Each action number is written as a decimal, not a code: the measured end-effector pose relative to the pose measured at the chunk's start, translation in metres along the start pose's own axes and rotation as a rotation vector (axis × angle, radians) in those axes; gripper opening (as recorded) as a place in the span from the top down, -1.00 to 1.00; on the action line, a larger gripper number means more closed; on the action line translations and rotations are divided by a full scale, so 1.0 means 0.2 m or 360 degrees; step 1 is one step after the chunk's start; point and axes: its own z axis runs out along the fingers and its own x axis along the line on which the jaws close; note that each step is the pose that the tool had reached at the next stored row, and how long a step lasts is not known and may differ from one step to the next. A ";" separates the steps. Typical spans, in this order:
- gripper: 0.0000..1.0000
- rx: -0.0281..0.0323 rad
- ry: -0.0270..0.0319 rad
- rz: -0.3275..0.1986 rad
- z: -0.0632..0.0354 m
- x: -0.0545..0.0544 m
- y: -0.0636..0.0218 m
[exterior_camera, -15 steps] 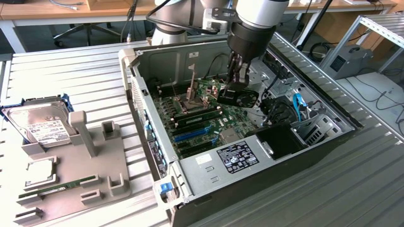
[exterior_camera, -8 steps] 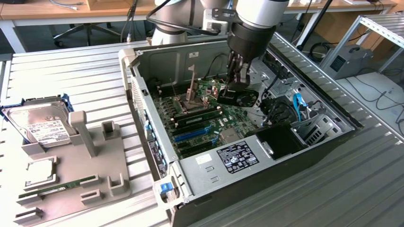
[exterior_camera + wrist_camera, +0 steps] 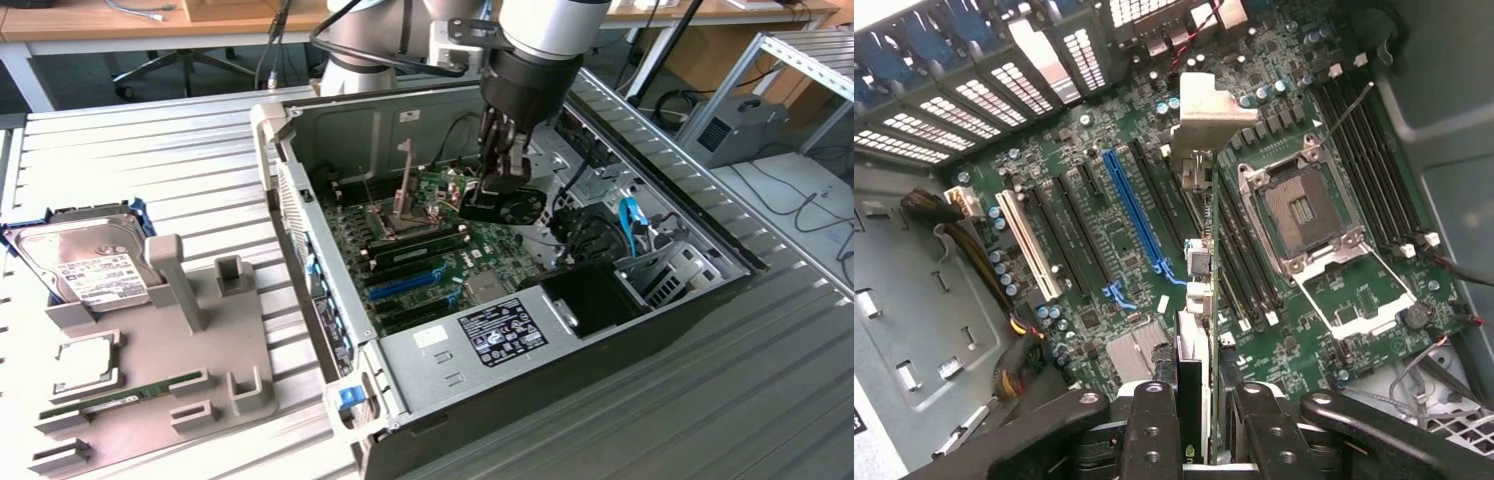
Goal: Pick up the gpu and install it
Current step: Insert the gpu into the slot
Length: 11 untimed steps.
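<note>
One open case (image 3: pixel 534 330) lies on the table (image 3: pixel 160 140); motherboard (image 3: pixel 1104 200) exposed, blue slot (image 3: pixel 1137 215) empty; hand (image 3: pixel 1199 410) closed on gpu (image 3: pixel 1197 300), held edge-on above the board, clear of the slots; pickup done, I judge; seating not yet done.

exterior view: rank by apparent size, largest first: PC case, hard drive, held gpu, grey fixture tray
1. PC case
2. grey fixture tray
3. hard drive
4. gpu, held in the gripper; it is seen partly edge-on, so its rank is unsure.
</note>
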 end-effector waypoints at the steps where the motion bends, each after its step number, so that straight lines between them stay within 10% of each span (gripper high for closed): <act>1: 0.47 -0.00001 0.00002 -0.0006 0.000 0.00 0.000; 11: 0.47 -0.00017 0.00012 -0.0066 0.000 0.00 0.000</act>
